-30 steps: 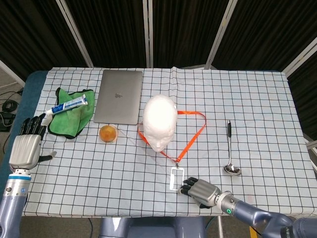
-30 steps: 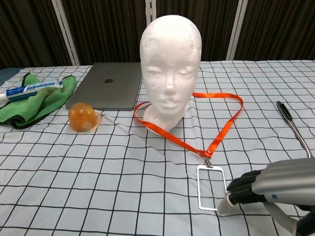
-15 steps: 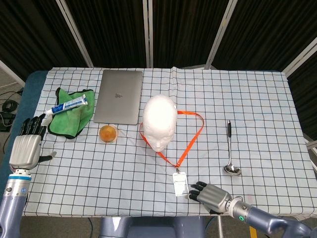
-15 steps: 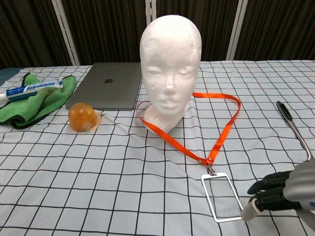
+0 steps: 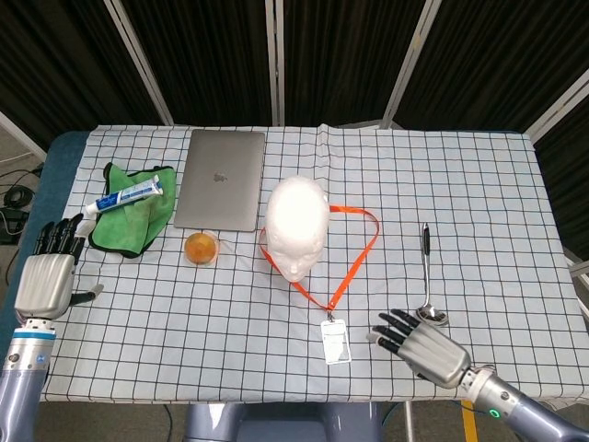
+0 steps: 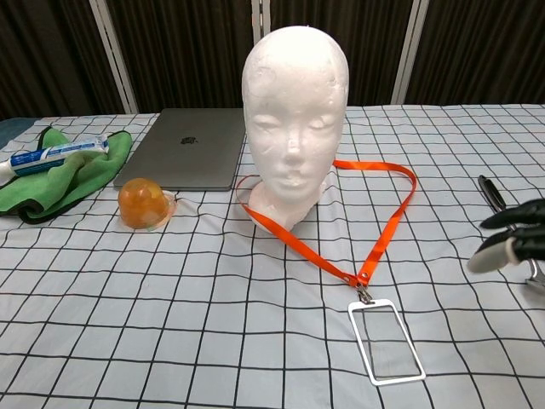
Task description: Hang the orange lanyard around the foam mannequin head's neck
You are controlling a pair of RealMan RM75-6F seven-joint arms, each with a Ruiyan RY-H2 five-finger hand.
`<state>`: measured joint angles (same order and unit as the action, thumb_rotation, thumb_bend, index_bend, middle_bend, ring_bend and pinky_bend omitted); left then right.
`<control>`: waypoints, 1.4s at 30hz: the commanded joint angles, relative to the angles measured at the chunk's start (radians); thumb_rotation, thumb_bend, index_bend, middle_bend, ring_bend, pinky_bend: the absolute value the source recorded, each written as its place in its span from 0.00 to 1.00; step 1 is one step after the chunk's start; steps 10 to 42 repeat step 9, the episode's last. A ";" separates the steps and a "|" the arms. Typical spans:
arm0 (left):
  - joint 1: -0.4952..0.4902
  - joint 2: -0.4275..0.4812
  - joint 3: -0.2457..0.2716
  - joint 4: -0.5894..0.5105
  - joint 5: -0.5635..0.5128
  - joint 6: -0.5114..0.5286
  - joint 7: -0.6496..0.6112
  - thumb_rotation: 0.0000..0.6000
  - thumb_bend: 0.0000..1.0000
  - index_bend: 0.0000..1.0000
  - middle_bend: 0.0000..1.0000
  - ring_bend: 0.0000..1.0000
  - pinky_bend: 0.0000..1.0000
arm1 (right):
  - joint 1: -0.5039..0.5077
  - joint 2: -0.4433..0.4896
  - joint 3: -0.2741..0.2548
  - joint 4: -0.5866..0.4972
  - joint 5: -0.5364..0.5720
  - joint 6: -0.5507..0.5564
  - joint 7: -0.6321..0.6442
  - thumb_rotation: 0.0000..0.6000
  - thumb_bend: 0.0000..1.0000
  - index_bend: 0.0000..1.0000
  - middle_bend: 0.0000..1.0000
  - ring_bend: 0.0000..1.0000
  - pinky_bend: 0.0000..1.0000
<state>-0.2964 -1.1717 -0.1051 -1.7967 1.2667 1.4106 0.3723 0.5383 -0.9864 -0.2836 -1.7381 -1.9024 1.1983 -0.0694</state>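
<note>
Orange lanyard (image 5: 354,247) lay looped around the base of the foam mannequin head (image 5: 297,225), strap running flat on the counter (image 5: 479,193) out to the head's right and back toward the front edge, ending in a clear badge holder (image 5: 335,342). The loop looked already around the neck, resting on the cloth at the base. Mannequin head stood upright, just to the right of the laptop (image 5: 221,178).

Right robot hand (image 5: 425,348) was open, fingers spread, holding nothing, near the badge holder but apart from it, just beside the ladle (image 5: 428,276) bowl. Left robot hand (image 5: 46,273) was open too, empty, far from the mannequin head past the green cloth (image 5: 133,219) with the toothpaste tube (image 5: 129,194). Orange jelly cup (image 5: 201,248) sat just beside the head.

Judgement: task near done or done. If finishing, best to keep both robot hands clear of the strap so nothing drags the loop off the base. If the strap needed tidying, pinch near the clip, not the badge, and pull gently toward the front so the light foam head does not tip. Avoid bumping the ladle.
</note>
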 commanded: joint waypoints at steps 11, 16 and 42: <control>0.055 0.019 0.054 0.045 0.106 0.038 -0.098 1.00 0.00 0.00 0.00 0.00 0.00 | -0.370 -0.148 0.145 0.367 0.170 0.506 0.037 1.00 0.14 0.00 0.00 0.00 0.00; 0.055 0.019 0.054 0.045 0.106 0.038 -0.098 1.00 0.00 0.00 0.00 0.00 0.00 | -0.370 -0.148 0.145 0.367 0.170 0.506 0.037 1.00 0.14 0.00 0.00 0.00 0.00; 0.055 0.019 0.054 0.045 0.106 0.038 -0.098 1.00 0.00 0.00 0.00 0.00 0.00 | -0.370 -0.148 0.145 0.367 0.170 0.506 0.037 1.00 0.14 0.00 0.00 0.00 0.00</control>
